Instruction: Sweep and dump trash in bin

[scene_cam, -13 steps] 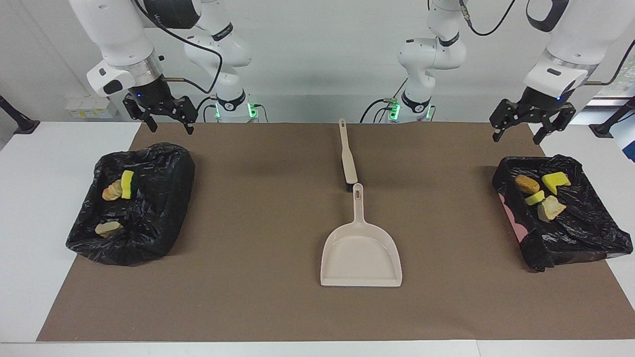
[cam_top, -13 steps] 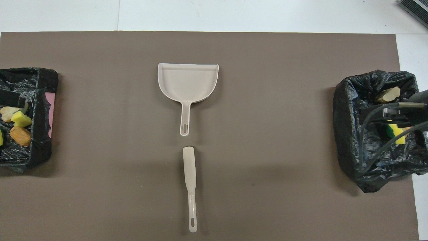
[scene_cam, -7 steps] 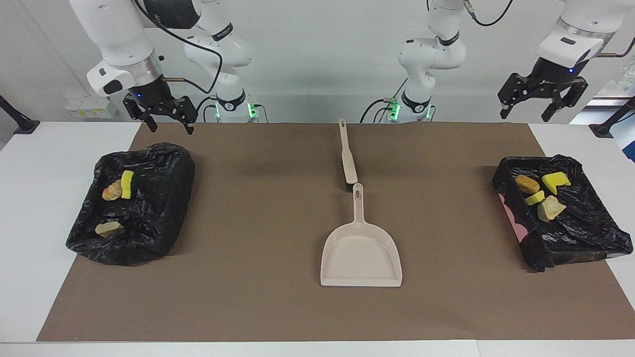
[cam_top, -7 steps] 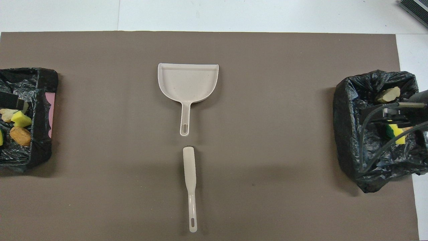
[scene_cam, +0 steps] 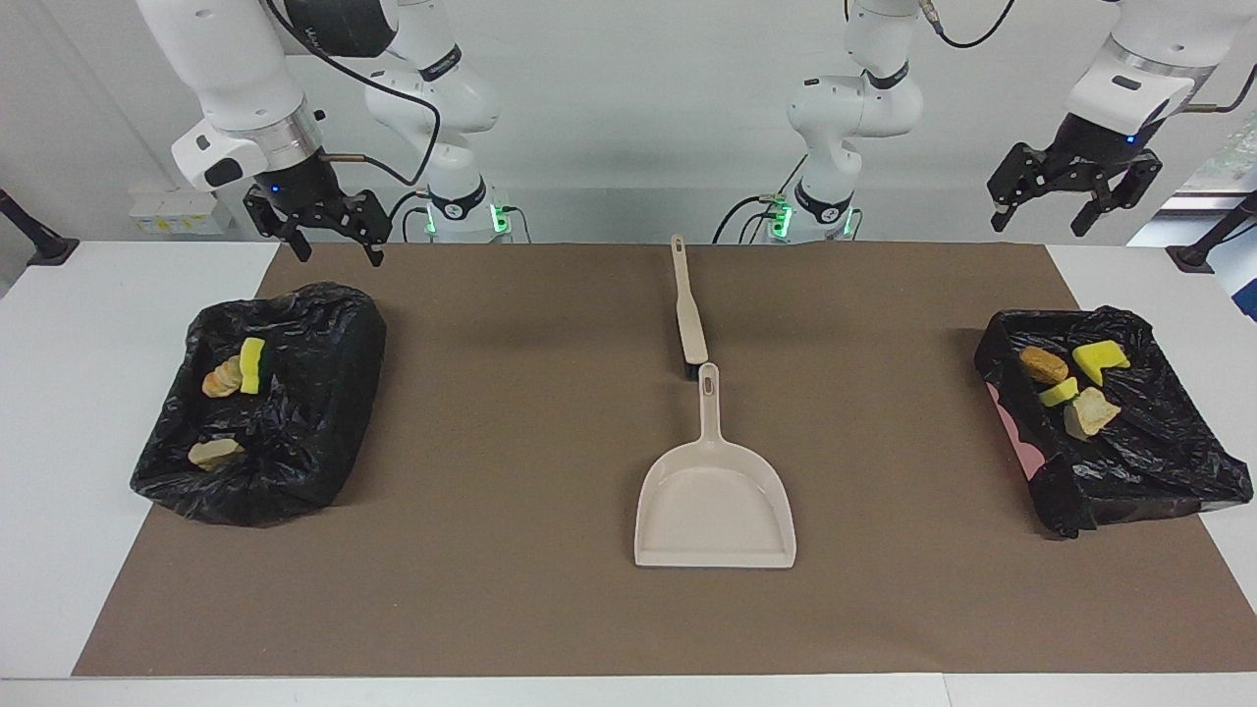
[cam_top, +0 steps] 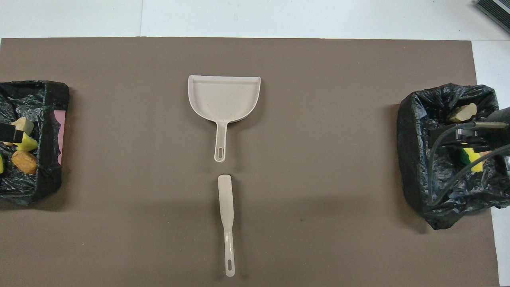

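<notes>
All the trash [scene_cam: 1065, 385] I see sits in the two bag-lined bins [scene_cam: 260, 401], none on the mat. Brush [scene_cam: 688, 312] and dustpan [scene_cam: 714, 491] lie mid-table, long axes toward the robots. Left gripper [scene_cam: 1074, 192] and right gripper [scene_cam: 314, 232] hang open and empty over the bin ends; neither looks nearer the brush.

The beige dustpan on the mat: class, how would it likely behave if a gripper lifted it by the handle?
The dustpan looks like thin moulded plastic, so probably stiff and light. Its broad tray likely outweighs the slim handle, so it may droop tray-first. The smooth surface could slip.
</notes>
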Controlling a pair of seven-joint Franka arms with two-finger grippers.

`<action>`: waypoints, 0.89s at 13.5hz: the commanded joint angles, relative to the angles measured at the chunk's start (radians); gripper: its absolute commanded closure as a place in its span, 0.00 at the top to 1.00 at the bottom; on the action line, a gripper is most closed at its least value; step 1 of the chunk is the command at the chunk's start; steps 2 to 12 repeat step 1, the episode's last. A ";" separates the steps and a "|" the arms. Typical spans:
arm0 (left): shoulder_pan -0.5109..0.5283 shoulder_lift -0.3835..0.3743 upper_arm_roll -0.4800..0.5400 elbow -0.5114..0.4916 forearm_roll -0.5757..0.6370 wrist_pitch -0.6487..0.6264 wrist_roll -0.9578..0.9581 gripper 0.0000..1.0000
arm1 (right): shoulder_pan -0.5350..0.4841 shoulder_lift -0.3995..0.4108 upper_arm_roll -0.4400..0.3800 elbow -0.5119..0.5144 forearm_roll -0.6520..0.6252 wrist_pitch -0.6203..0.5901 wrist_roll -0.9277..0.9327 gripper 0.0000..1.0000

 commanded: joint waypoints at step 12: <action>0.010 -0.028 -0.005 -0.027 0.000 -0.017 0.008 1.00 | -0.004 -0.009 0.000 -0.005 0.017 -0.003 -0.009 1.00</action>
